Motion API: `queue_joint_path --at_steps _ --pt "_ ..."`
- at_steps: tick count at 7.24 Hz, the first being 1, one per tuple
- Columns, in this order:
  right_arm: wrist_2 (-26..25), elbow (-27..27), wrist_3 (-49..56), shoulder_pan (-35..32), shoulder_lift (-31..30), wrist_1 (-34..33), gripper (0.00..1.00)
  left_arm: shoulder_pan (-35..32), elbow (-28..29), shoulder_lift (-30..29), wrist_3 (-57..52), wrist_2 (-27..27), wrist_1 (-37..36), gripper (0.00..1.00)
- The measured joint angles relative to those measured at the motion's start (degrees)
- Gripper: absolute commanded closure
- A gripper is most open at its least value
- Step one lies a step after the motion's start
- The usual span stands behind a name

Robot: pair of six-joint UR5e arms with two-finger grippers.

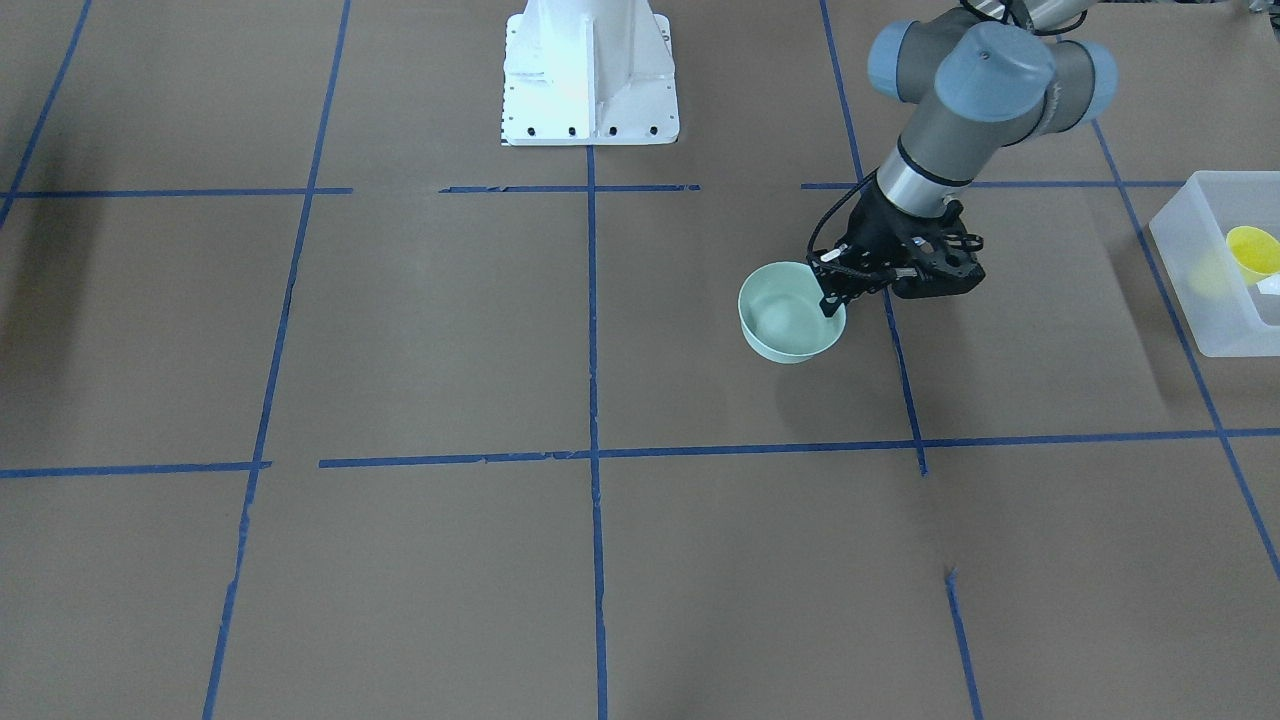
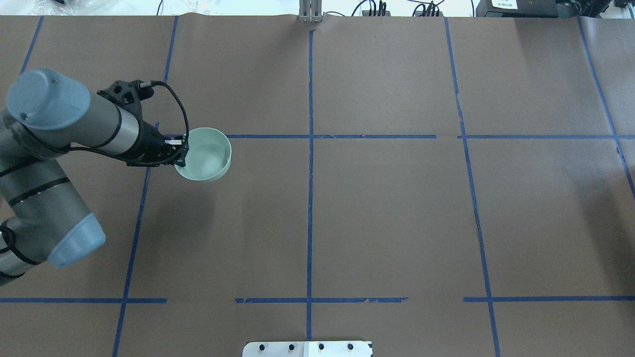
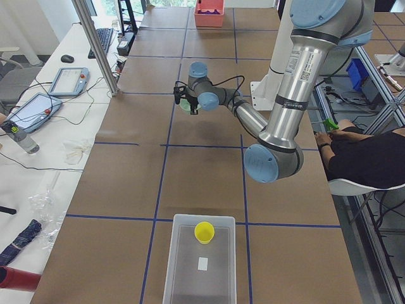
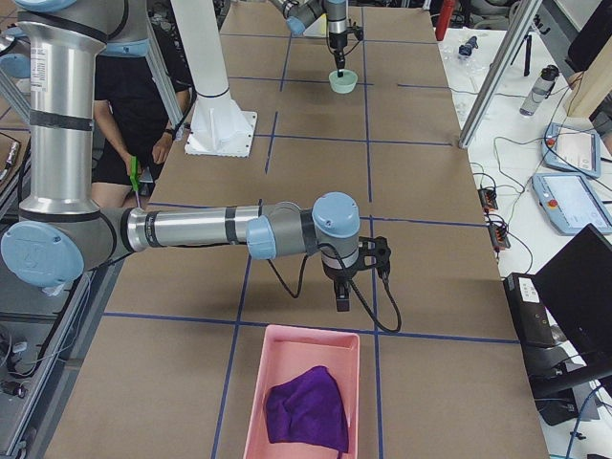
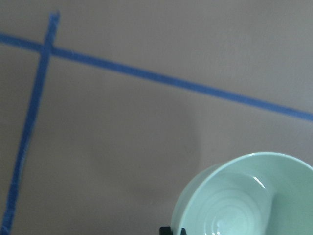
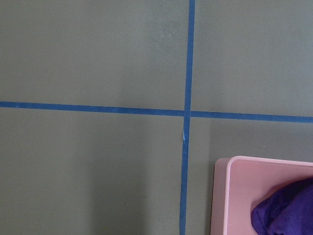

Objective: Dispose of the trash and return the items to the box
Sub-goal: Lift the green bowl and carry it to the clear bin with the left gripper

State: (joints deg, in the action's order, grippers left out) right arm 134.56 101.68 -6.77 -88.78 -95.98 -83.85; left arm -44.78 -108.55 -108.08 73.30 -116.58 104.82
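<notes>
1 mint bowl hangs, rim pinched in the left gripper — whether the right gripper is open cannot be told.

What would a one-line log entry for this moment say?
left end effector: shut on green bowl rim | yellow cup: in box | right end effector: state unclear

In the overhead view you have open brown paper from the mint bowl toward 3 and 6 o'clock; at its 9 o'clock the left gripper grips the rim and its arm blocks that side. In the box, the yellow cup takes one end. The pink bin stands near the right gripper
</notes>
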Motion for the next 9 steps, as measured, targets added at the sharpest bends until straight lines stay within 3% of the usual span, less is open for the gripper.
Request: queue_joint_path --at_steps 3,5,9 --pt "-0.5 -0.33 0.06 0.23 0.15 -0.02 0.0 -8.91 -5.06 0.94 -13.65 -0.7 -9.68 1.0" --pt "-2.24 -0.67 0.49 0.33 0.18 -0.12 0.0 -15.69 -5.27 4.43 -26.59 -2.63 -11.8 1.0" --pt "-0.95 -3.67 6.86 -0.06 -0.52 -0.61 0.0 -33.99 5.18 8.73 -57.25 -10.49 -12.33 1.0"
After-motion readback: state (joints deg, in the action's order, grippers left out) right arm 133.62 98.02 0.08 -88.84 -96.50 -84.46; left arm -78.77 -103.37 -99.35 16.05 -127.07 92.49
